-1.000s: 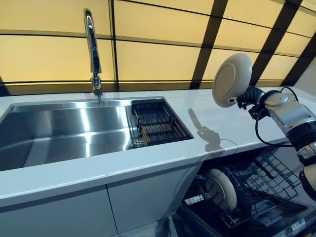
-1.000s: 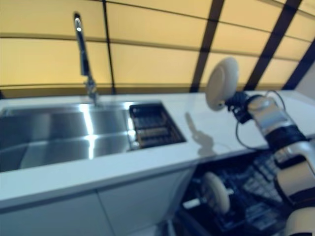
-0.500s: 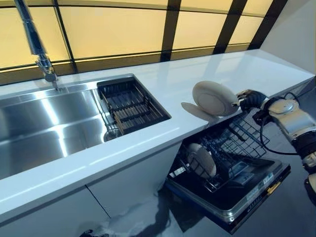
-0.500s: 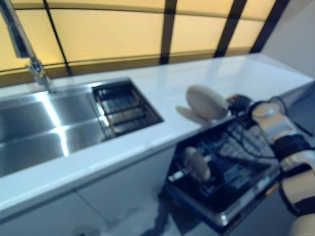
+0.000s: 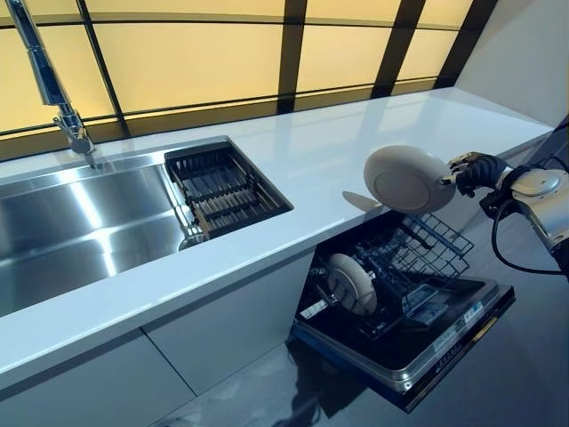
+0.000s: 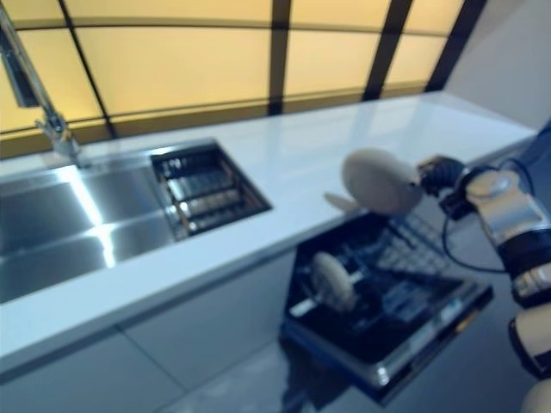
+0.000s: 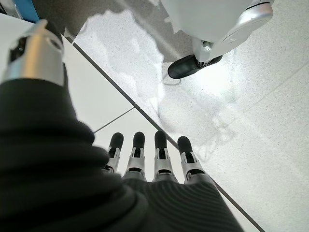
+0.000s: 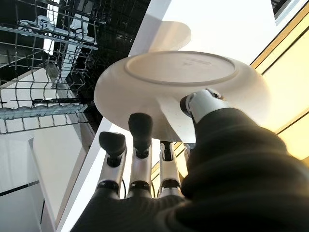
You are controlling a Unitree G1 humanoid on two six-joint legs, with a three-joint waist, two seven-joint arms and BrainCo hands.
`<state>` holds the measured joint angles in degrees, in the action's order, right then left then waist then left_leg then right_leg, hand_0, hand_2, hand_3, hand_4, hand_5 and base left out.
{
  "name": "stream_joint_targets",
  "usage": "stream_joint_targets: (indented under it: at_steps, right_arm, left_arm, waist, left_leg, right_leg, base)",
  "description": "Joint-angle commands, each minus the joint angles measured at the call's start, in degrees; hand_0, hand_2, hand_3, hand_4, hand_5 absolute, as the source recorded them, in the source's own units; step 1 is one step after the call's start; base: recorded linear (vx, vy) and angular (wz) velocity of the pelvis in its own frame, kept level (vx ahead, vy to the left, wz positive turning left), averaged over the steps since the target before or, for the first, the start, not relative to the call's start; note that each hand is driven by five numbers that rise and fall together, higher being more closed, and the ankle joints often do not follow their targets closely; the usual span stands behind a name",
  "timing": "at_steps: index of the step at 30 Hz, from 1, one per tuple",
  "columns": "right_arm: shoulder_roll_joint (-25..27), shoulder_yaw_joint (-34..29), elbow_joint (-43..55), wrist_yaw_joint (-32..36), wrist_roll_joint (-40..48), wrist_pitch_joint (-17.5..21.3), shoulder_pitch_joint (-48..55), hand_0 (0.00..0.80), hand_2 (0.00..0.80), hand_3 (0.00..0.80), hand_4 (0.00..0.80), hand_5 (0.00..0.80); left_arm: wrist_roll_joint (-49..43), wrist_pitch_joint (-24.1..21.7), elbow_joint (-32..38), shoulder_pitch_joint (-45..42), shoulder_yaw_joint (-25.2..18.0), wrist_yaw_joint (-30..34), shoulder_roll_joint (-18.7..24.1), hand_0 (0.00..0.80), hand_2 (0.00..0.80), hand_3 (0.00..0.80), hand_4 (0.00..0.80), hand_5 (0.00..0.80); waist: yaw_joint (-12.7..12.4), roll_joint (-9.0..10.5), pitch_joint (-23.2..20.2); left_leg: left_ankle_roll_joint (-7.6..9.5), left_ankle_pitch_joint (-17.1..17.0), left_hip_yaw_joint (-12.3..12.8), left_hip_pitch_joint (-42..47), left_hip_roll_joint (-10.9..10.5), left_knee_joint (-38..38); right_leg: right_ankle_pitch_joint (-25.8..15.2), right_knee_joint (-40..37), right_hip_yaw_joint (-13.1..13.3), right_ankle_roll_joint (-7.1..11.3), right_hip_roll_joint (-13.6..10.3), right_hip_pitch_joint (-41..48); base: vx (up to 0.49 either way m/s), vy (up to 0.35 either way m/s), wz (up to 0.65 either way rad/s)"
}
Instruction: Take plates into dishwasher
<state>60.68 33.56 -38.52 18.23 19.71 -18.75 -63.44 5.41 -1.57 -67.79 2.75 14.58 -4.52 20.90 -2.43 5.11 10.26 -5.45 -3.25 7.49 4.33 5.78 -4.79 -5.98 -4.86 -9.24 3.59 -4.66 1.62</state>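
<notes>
Cream ceramic, the plate (image 5: pixel 409 179) hangs on edge in the air at the right, just past the near edge of the white worktop (image 5: pixel 329 160) and above the open dishwasher (image 5: pixel 404 311); the right hand (image 5: pixel 474 170) pinches its rim, thumb on one face and fingers behind; a second plate (image 5: pixel 350 283) already stands upright in the lower rack (image 5: pixel 418 267), toward its left end.

To do this step well, I judge the hand should carry the plate down edge-first, keeping it about parallel to the racked one, and aim for a free slot to the right of it; the rim should settle between the tines before the pinch loosens, or the plate may tip or knock its neighbour.

The head views give the layout, with the sink (image 5: pixel 89 222) and tap (image 5: pixel 49 84) far to the left; only the right wrist view shows the grip closely, thumb (image 8: pixel 203 104) pressed on the plate's underside; the left wrist view alone shows the left hand (image 7: pixel 149 159), fingers straight and holding nothing, over the floor (image 7: pixel 251 125).
</notes>
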Motion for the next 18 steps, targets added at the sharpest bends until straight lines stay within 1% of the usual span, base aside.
stream_joint_targets:
  at_steps: [1, 9, 10, 18]
  right_arm:
    - [1.40, -2.04, 0.58, -0.83, -0.13, 0.04, -3.27, 0.800, 0.800, 0.800, 0.800, 0.800]
    - [1.36, -2.66, -1.14, 0.84, -1.30, -0.51, -2.61, 0.800, 0.800, 0.800, 0.800, 0.800]
    - [1.63, -2.69, -1.24, 1.57, -1.89, -1.15, -2.52, 0.800, 0.800, 0.800, 0.800, 0.800]
    - [3.67, -2.44, -4.43, 3.54, -4.02, -1.20, -2.50, 0.800, 0.800, 0.800, 0.800, 0.800]
  left_arm:
    - [-1.90, -0.96, -1.60, 1.50, 1.34, 0.24, 2.06, 0.000, 0.000, 0.000, 0.000, 0.000]
    - [-2.34, -0.99, -2.16, 1.13, 1.19, 0.38, 2.08, 0.000, 0.000, 0.000, 0.000, 0.000]
    - [-2.39, -1.03, -2.08, 1.06, 1.04, 0.52, 2.24, 0.000, 0.000, 0.000, 0.000, 0.000]
    - [-2.54, -1.31, -2.21, 0.61, 0.93, 0.69, 2.47, 0.000, 0.000, 0.000, 0.000, 0.000]
  waist:
    - [-0.83, 2.56, -2.09]
    - [-0.96, 2.44, -2.40]
    - [-0.92, 2.44, -2.41]
    - [-0.70, 2.64, -2.78]
  left_leg:
    - [2.24, 1.48, -2.25, -0.72, -2.26, -0.21]
    - [2.20, 1.53, -2.52, -0.19, -2.39, -0.21]
    - [2.21, 1.56, -2.55, -0.21, -2.42, -0.21]
    - [2.18, 1.64, -2.25, 0.32, -2.10, -0.21]
  right_leg:
    - [0.63, 1.36, 1.65, 3.59, -2.37, 1.42]
    - [0.85, 1.54, 1.40, 3.53, -2.69, 2.04]
    - [0.89, 1.60, 1.48, 3.53, -2.69, 1.97]
    - [0.76, 1.44, 1.57, 3.71, -2.67, 2.40]
  base:
    - [0.009, -0.004, 0.06]
    - [0.012, 0.003, 0.03]
    - [0.000, 0.000, 0.00]
    - [0.000, 0.000, 0.00]
